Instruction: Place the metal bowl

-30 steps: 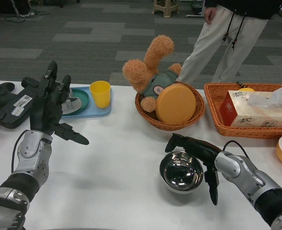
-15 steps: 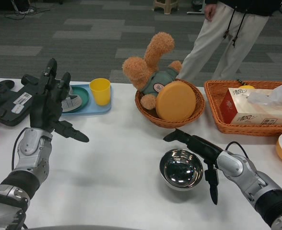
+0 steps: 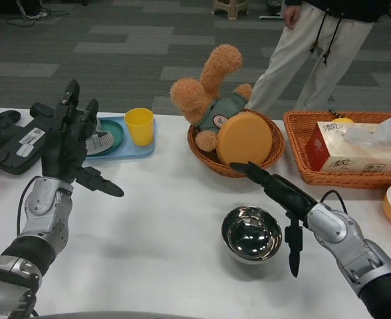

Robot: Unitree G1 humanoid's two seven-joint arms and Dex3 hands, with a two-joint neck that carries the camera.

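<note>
Moved: The right hand point(image 3: 285, 206) has lifted up and away from the metal bowl point(image 3: 251, 234) since a moment ago. The bowl has stayed put.
Bowl: It sits the right way up on the white table point(image 3: 162, 226), near the front edge and a bit to the right of the middle.
Right hand: It holds nothing. Its fingers are spread, one reaching back over the bowl and one hanging down just beside the rim.
Left hand: The left hand point(image 3: 68, 145) is up in the air over the left side of the table, fingers apart, holding nothing.
How the bowl feels: It looks hard, shiny and smooth, so it may slip. It is likely light and will not break.
Where to hold: The thin rim looks best, pinched from inside and outside.
Behind: A round basket point(image 3: 235, 174) holds a toy bunny point(image 3: 205, 93).
</note>
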